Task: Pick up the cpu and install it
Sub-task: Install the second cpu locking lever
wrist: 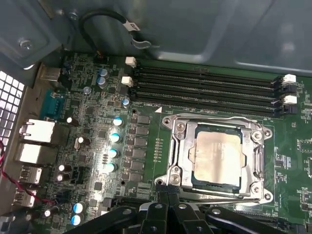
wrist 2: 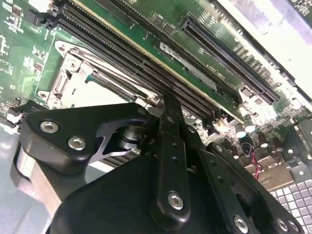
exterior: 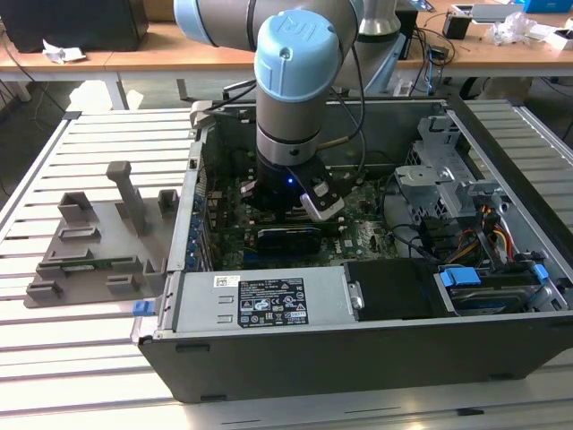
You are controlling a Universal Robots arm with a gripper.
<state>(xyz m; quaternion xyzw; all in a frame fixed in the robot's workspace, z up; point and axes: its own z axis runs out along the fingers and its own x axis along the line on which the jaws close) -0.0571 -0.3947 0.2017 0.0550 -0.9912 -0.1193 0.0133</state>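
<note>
Jaws (wrist: 168,195) closing together, seemingly holding nothing, hovering by the socket frame (wrist: 178,146). I am seeing the cpu (wrist: 218,157) lying inside; any tilt risks bending pins.

The cpu (wrist: 217,160), a thin flat square chip with a dull silvery top and pale rim, lies level inside the metal socket frame (wrist: 176,161) on the green motherboard (wrist: 146,146), just beside the long black memory slots (wrist: 204,85).
</note>
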